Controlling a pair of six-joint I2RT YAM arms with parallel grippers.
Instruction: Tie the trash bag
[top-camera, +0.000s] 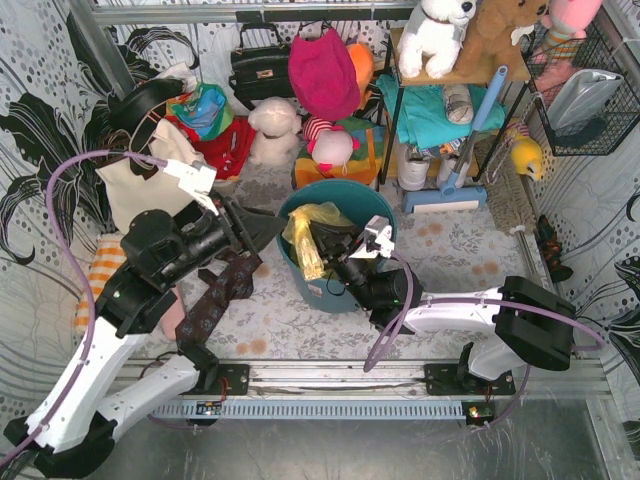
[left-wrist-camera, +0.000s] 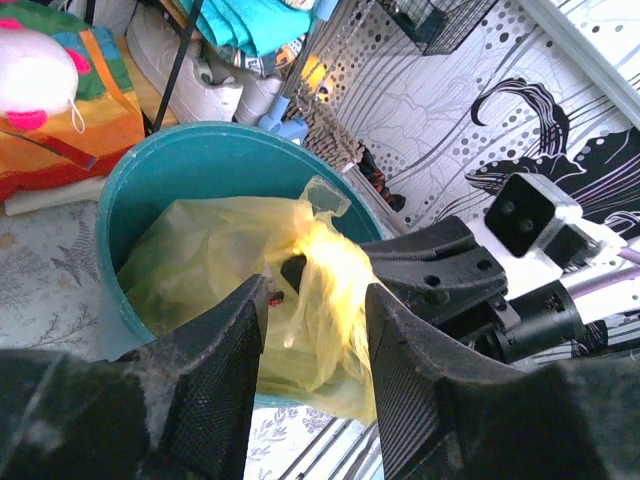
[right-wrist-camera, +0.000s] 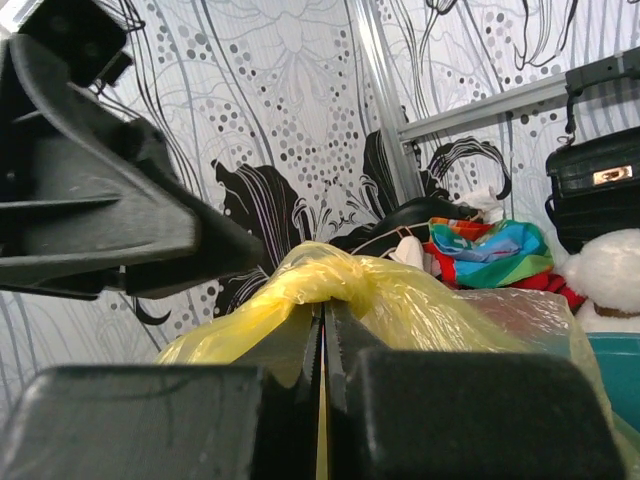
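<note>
The yellow-green trash bag sits inside the teal bucket, with its gathered top bunched up and draped over the near-left rim. My right gripper reaches in from the right and is shut on a twisted neck of the bag. Yellow plastic shows in the slit between its jaws. My left gripper is just left of the bucket, open. In the left wrist view its gripper frames the hanging bunch of bag without touching it, above the bucket rim.
A cream tote with dark straps stands at the back left. A dark patterned cloth lies under the left arm. Soft toys, a black handbag, a shelf rack and a blue mop crowd the back.
</note>
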